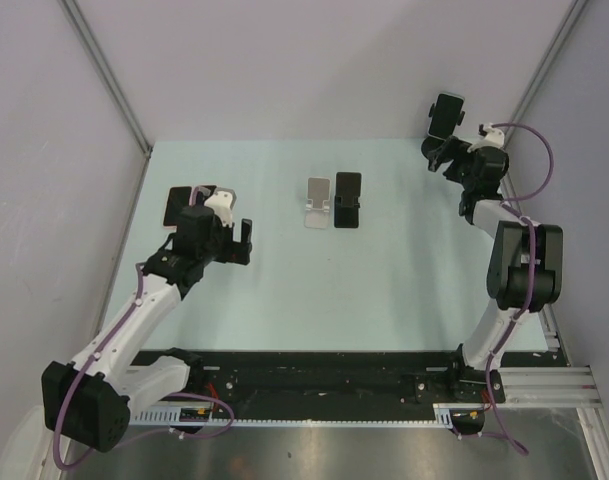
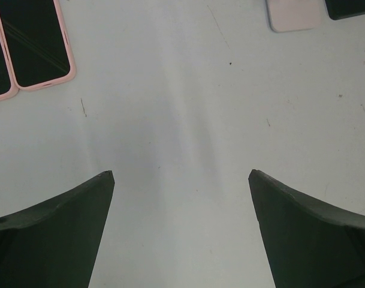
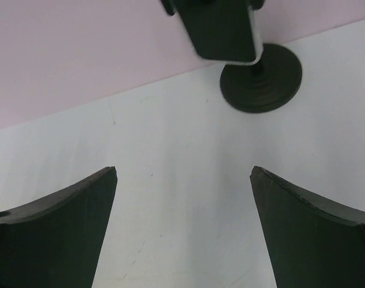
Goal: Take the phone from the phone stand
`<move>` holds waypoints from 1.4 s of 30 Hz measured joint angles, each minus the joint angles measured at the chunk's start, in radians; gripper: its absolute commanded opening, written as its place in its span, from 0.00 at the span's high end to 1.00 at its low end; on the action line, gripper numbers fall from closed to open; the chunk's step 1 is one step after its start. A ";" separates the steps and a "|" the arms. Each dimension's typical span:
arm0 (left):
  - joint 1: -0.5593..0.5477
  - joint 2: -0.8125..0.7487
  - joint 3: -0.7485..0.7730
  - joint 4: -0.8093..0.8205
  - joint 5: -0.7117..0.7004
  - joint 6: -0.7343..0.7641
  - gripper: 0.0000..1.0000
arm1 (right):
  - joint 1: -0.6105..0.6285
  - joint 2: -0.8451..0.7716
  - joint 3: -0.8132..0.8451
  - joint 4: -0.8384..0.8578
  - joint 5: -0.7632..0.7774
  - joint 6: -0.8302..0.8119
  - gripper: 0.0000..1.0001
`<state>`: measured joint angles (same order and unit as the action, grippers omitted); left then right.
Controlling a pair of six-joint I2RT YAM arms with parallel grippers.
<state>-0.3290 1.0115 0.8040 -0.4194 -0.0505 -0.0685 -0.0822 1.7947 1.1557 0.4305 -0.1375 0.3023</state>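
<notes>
A dark phone (image 1: 447, 111) is held upright in a black stand with a round base at the back right of the table. In the right wrist view the phone (image 3: 221, 27) shows a pale edge at the bottom, above the round base (image 3: 261, 78). My right gripper (image 1: 436, 156) is open and empty, just short of that stand, with only bare table between its jaws (image 3: 183, 170). My left gripper (image 1: 234, 240) is open and empty over the left of the table, also over bare surface (image 2: 181, 174).
Two phones in pink cases (image 1: 184, 203) lie flat at the far left, also in the left wrist view (image 2: 35, 45). A silver stand (image 1: 319, 203) and a black stand (image 1: 348, 200) sit at the table's middle. Grey walls close the back and sides.
</notes>
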 measured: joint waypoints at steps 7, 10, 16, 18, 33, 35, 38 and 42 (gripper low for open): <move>0.000 0.044 -0.008 0.018 -0.011 0.010 0.00 | -0.126 0.193 0.144 0.116 -0.215 -0.074 0.02; 0.000 0.071 -0.014 0.036 -0.021 0.018 0.00 | -0.150 0.282 0.282 0.109 -0.314 -0.142 0.02; 0.000 0.121 -0.019 0.044 -0.028 0.026 0.00 | -0.149 0.393 0.499 0.050 -0.425 -0.237 0.04; 0.000 0.134 -0.021 0.045 -0.029 0.027 0.00 | -0.150 0.431 0.583 0.017 -0.453 -0.264 0.05; -0.001 0.176 -0.023 0.074 -0.024 0.052 0.00 | -0.156 0.711 1.132 -0.207 -0.576 -0.340 0.29; -0.001 0.179 -0.023 0.075 -0.024 0.052 0.00 | -0.156 0.728 1.161 -0.224 -0.597 -0.336 0.41; -0.001 0.181 -0.023 0.076 -0.021 0.052 0.00 | -0.152 0.736 1.175 -0.243 -0.620 -0.335 0.58; -0.001 0.181 -0.023 0.077 -0.016 0.053 0.00 | -0.151 0.736 1.172 -0.247 -0.636 -0.338 0.80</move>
<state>-0.3298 1.1923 0.7807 -0.3424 -0.0669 -0.0154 -0.2333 2.5309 2.3276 0.1837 -0.7738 -0.0360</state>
